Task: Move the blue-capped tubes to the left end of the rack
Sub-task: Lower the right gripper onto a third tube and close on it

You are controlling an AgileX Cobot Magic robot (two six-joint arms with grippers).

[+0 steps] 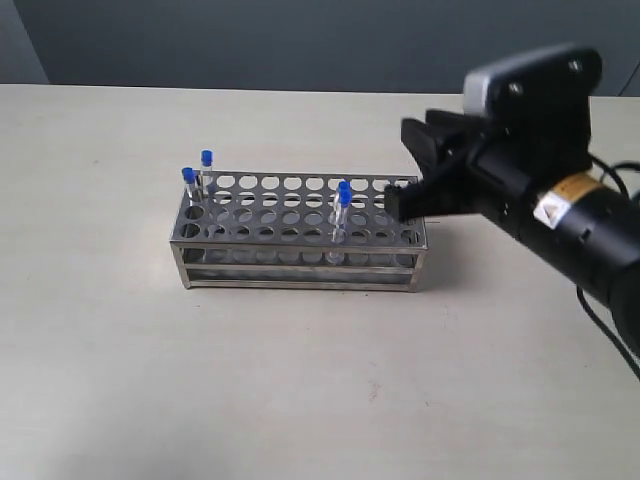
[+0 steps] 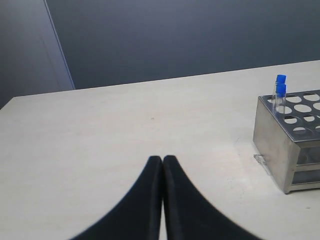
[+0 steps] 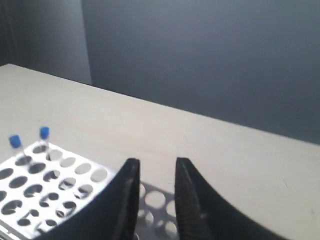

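The shiny metal rack [image 1: 300,235] stands mid-table. Two blue-capped tubes [image 1: 188,180] [image 1: 206,162] stand upright in its left end. Another blue-capped tube [image 1: 342,205] stands right of the middle; its cap looks doubled, so I cannot tell whether a second tube is behind it. My right gripper [image 1: 398,165] hovers open and empty at the rack's right end. In the right wrist view this gripper [image 3: 156,164] hangs over the holes of the rack [image 3: 50,185], with the two end tubes [image 3: 15,142] [image 3: 44,134] far off. My left gripper [image 2: 163,159] is shut and empty, apart from the rack [image 2: 277,142].
The pale table [image 1: 300,400] runs wide around the rack on every side. A dark grey wall [image 1: 250,40] backs the table's far edge. The right arm's black body [image 1: 570,230] and its cable reach in from the right.
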